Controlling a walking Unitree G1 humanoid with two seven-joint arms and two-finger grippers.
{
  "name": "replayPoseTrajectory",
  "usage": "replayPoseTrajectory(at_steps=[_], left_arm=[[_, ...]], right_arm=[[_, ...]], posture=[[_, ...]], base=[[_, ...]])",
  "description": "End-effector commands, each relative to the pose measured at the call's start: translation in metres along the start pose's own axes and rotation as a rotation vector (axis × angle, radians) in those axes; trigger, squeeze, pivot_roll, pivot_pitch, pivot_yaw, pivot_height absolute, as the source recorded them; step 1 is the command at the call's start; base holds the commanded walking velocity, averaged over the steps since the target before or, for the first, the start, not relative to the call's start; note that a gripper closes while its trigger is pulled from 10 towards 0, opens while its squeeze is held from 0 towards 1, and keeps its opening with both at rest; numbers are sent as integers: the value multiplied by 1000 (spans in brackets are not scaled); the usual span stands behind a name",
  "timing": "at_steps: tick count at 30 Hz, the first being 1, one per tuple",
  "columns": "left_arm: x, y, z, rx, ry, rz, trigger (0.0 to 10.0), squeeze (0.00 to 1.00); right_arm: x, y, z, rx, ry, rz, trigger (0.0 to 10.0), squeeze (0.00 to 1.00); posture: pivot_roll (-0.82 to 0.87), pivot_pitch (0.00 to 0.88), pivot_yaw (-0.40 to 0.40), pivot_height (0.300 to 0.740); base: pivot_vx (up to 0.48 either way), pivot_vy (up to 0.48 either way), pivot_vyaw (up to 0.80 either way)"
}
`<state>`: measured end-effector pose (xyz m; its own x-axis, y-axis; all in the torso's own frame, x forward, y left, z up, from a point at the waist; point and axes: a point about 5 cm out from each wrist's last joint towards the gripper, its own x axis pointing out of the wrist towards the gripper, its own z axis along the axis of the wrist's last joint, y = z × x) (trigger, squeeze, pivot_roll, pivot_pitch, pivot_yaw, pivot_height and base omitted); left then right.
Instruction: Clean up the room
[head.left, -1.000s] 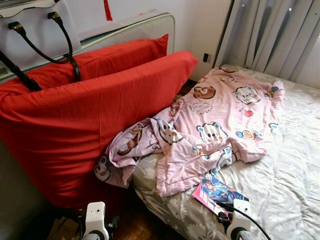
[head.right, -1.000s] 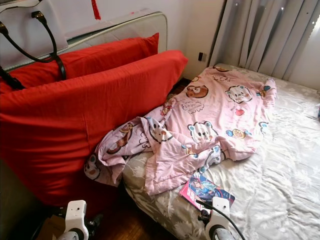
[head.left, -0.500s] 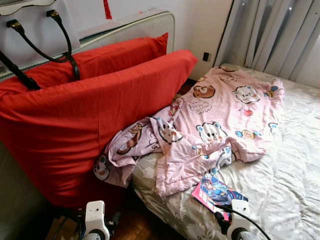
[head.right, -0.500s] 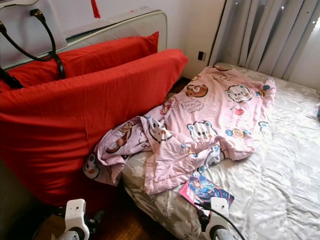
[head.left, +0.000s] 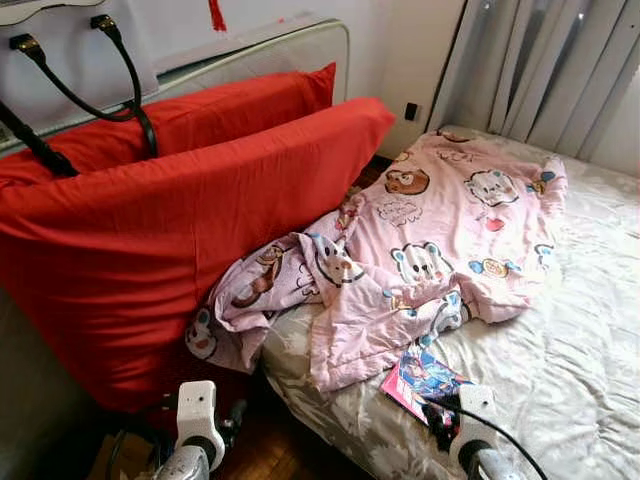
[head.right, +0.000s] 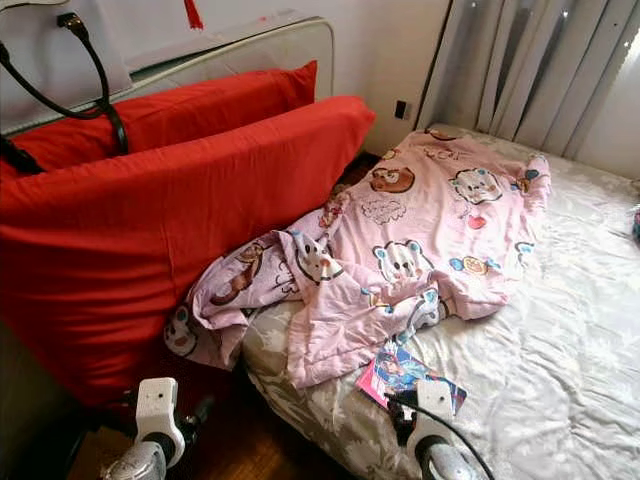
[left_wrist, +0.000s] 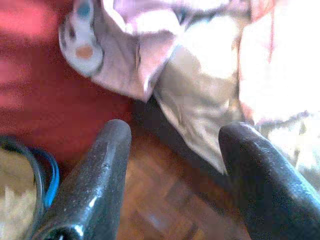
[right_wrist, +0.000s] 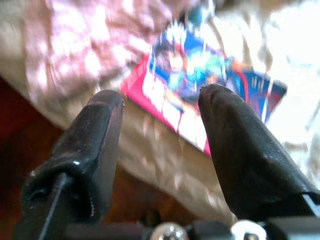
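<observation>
White wall (head.left: 400, 40) behind, black outlet (head.left: 411, 112) low on it. Grey curtains (head.left: 540, 70) on the right, daylight coming through. Bed (head.left: 590, 350) with pale floral sheet fills the right side. Grey-edged headboard (head.left: 260, 50) leans at the wall. Dark parquet floor (left_wrist: 165, 200) beside the bed

The bed (head.left: 590, 330) has a shiny grey cover, and on it lies a crumpled pink blanket (head.left: 430, 250) with cartoon animals, with a bright comic book (head.left: 425, 375) just beside the blanket's lower edge.
</observation>
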<state>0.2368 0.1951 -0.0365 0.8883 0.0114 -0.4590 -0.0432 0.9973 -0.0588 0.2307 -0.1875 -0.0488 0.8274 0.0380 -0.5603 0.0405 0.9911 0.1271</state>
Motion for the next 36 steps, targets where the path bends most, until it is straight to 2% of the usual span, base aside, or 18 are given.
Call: replayPoseTrajectory(at_steps=[1,3,7,9,10,11,15,18,21,27,32,36], left_arm=[[2,-3,11,53,-72,-13,10000,0],[3,-11,19,75,-136,-57,10000,0],[3,-15,29,88,-203,-73,10000,0],[1,-12,33,105,-236,-72,10000,0],[-2,-7,38,140,-284,-62,10000,0],[-2,-7,38,140,-284,-62,10000,0],[-9,2,44,133,-347,-13,10000,0],[-11,-2,47,143,-378,-31,10000,0],[-12,-8,49,174,-392,-57,10000,0],[-9,-15,58,114,-413,-65,10000,0],[-8,-20,63,117,-429,-78,10000,0],[-9,-23,60,124,-419,-80,10000,0]], right_arm=[[2,0,13,27,-81,-6,10000,0],[3,2,19,-4,-134,-6,10000,0],[3,6,27,-57,-193,34,10000,0],[2,4,37,-75,-252,32,10000,0],[2,0,45,-75,-306,12,10000,0],[2,0,45,-75,-306,12,10000,0],[-4,-4,58,-72,-419,-34,10000,0],[-10,-3,60,-97,-471,-40,10000,0],[-12,-2,58,-105,-479,-37,10000,0],[-13,4,53,-105,-461,-50,10000,0],[-10,4,57,-109,-446,-71,10000,0],[-9,10,56,-120,-439,-59,10000,0]], posture=[[21,20,-52,740],[27,29,-59,740],[24,28,-41,740],[25,29,-35,740],[15,22,-39,740],[15,22,-39,740],[17,10,-43,740],[22,1,-47,740],[24,0,-48,740],[22,0,-53,740],[13,32,-63,740],[13,52,-65,710]], base=[[0,0,0],[0,0,0],[0,0,0],[0,0,0],[0,0,0],[0,0,0],[0,0,0],[0,0,0],[0,0,0],[0,0,0],[0,0,0],[0,0,0]])
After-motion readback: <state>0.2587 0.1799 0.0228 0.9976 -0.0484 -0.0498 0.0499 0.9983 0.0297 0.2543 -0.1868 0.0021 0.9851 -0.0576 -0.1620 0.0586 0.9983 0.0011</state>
